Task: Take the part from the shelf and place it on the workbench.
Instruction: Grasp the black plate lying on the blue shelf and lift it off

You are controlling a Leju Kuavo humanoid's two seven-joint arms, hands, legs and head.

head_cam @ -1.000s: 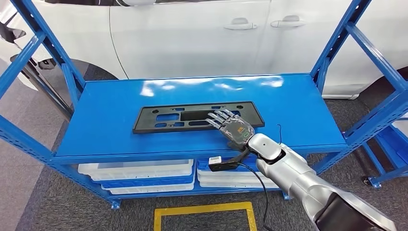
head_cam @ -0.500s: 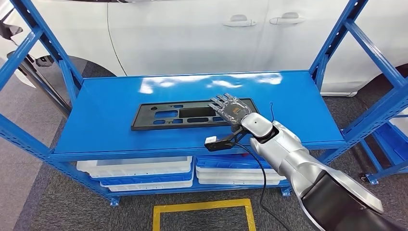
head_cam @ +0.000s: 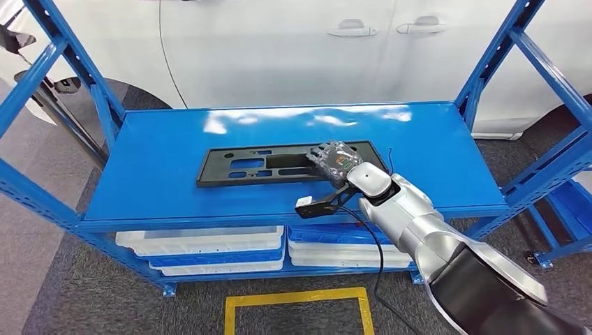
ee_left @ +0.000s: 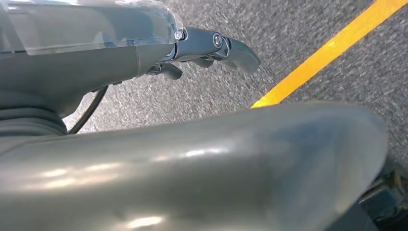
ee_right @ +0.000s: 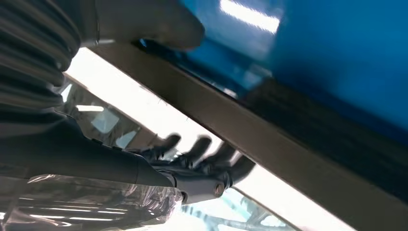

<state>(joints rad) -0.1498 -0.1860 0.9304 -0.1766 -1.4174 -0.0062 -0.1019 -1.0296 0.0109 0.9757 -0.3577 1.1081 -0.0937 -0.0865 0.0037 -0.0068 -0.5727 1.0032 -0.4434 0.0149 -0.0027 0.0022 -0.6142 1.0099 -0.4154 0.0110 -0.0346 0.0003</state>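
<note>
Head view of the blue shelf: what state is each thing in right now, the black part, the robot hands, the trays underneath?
Black part: lying flat on the blue shelf, not lifted.
Right robot hand: gripping the part's right end.
Left robot hand: hanging above the floor, holding nothing, fingers curled.
White trays: stacked on the lower level.
Car doors: closed.

**Layout around the shelf**

The part lies flat on the top board of the shelf, near its middle. The right hand grips the part's right end. Bins sit on the lower level, beneath the board. A car stands behind the shelf. A floor marking lies in front.
</note>
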